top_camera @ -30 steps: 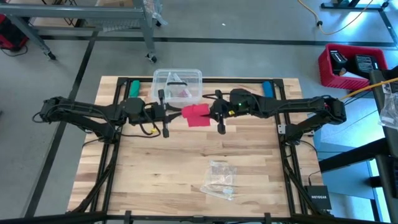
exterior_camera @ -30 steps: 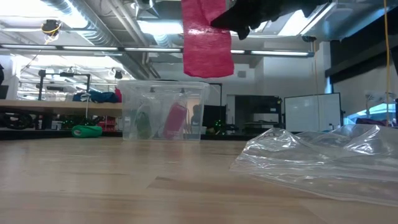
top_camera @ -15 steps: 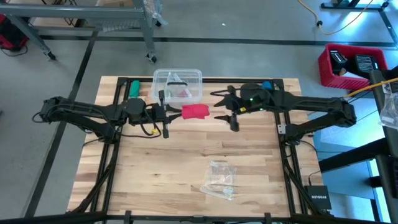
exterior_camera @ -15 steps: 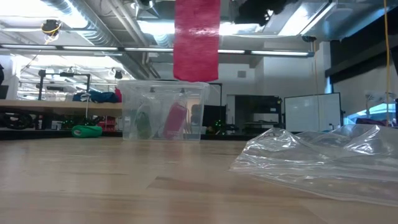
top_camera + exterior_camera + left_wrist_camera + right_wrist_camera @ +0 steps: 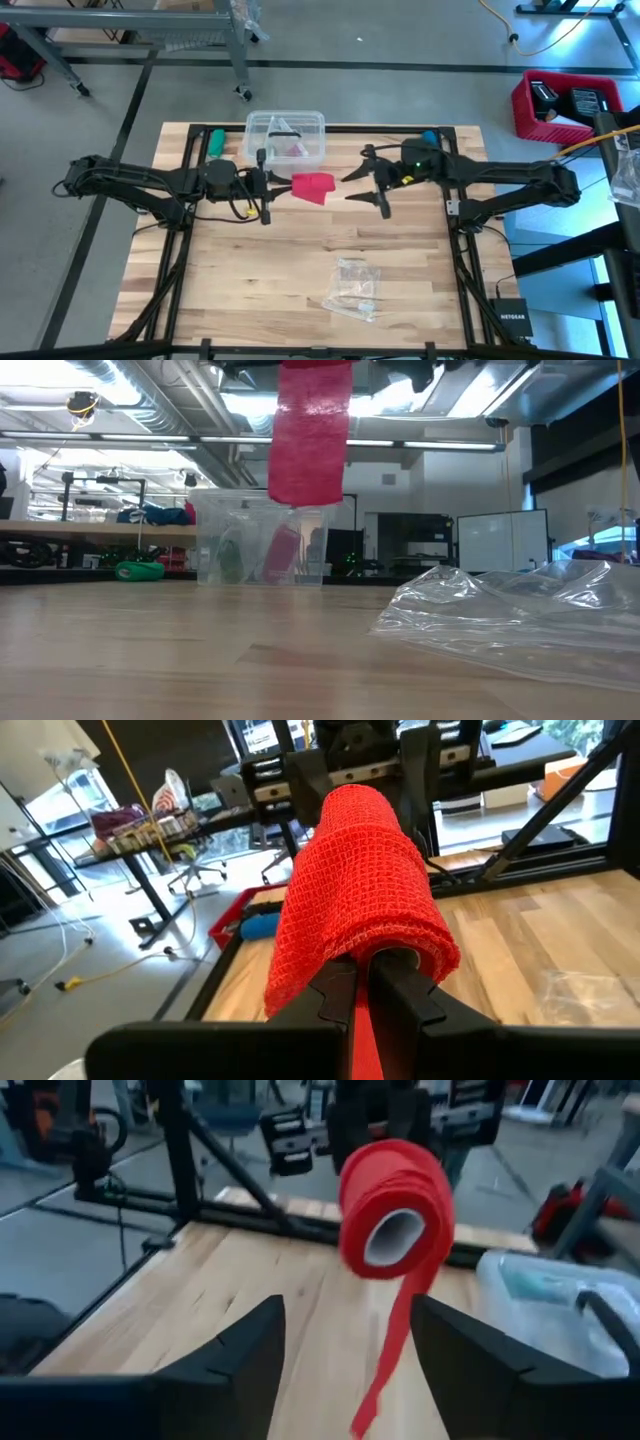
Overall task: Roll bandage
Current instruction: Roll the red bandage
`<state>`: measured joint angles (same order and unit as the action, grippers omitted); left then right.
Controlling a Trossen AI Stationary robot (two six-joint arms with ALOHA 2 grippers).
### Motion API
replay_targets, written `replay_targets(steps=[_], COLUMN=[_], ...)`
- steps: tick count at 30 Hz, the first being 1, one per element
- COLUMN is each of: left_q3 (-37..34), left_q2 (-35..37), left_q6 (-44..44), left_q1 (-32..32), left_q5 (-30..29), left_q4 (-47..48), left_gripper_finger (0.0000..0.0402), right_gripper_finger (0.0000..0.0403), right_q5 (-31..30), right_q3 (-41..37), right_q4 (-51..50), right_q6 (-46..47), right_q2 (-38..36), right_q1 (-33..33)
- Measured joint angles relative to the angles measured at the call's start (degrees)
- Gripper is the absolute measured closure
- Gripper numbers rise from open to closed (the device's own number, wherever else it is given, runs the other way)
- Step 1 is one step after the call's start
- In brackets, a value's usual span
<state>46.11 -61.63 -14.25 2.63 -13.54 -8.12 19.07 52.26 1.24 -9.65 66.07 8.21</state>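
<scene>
The bandage (image 5: 312, 186) is a red-pink roll held in the air over the far middle of the table, with a short loose tail (image 5: 385, 1370) hanging below it. In the low view the bandage (image 5: 310, 430) hangs down from the picture's top. My left gripper (image 5: 270, 185) is shut on the roll from the table's left side. My right gripper (image 5: 347, 187) stands open just right of the roll and touches nothing; its two fingers (image 5: 230, 1350) frame the roll's hollow end (image 5: 393, 1235) from a distance. My left gripper reaches level from the table's left into the roll's near end (image 5: 385, 955). Its shut fingers (image 5: 370, 1005) lie along the roll's axis, with the cloth wound around the roll's hollow core in several layers. The roll is lifted clear of the table, and its tail hangs slack.
A clear plastic box (image 5: 285, 138) holding small items stands at the far edge, just behind the roll. A crumpled clear wrapper (image 5: 352, 288) lies near the front middle. A green thing (image 5: 213, 140) and a blue thing (image 5: 430, 138) lie at the far corners.
My right gripper has opened, let go of the bandage and drawn back toward the table's right edge, rising a little. The freed part of the bandage now hangs straight down below the roll. My left gripper has stayed put with the roll.
</scene>
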Motion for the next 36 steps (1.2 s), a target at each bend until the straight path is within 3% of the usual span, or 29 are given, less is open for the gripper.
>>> replay_targets(steps=[11, 21, 36], left_q3=[0.0, 0.0, 0.0], left_q2=[0.09, 0.0, -0.08], left_q6=[0.4, 0.4, -0.73], left_q1=[0.02, 0.02, 0.0], left_q5=[0.01, -0.85, -1.7], left_q4=[0.25, 0.54, 0.75], left_gripper_finger=[0.0389, 0.0389, 0.0389], right_gripper_finger=[0.0211, 0.0237, 0.0237], right_q5=[3.1, 2.68, 1.61], right_q3=[-1.37, -1.37, -1.32], right_q4=[14.2, 11.8, 10.26], right_q6=[0.24, 2.05, 3.39], right_q2=[4.61, 4.01, 2.68], right_q1=[0.09, 0.04, 0.02])
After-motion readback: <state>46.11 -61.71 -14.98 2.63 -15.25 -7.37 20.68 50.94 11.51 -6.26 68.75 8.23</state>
